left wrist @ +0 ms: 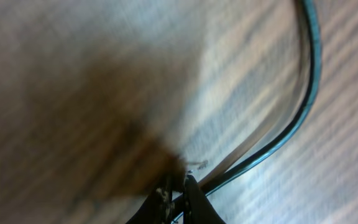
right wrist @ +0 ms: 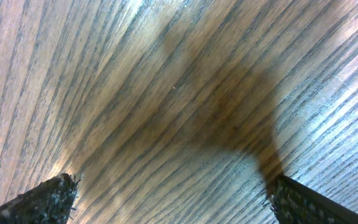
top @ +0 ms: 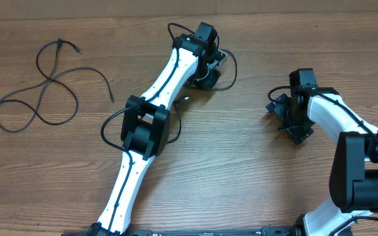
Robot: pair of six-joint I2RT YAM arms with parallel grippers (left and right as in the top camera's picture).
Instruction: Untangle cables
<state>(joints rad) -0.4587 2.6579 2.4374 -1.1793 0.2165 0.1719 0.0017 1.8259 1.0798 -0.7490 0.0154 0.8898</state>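
Wood-grain table (top: 254, 183), nothing else on it but cords. Left gripper (left wrist: 180, 191) is nearly closed, tips pinched; wrist view shows a thin black cable (left wrist: 278, 144) running right into the tips, so it looks held, though the contact itself is blurred. Right gripper (top: 286, 117) is spread wide, empty, bare wood between its fingers, off to the right of the left gripper and nearer the robot. Second cable (top: 48, 82) lies far left of the left gripper in loose crossing loops, untouched. Step in hand, my read: drag the pinched cord out straight. Do it well by keeping it low, pulling slowly and watching for slip from a thin pinch. Far table edge is close behind the left gripper, so pull toward the robot or the right, where there's open wood.
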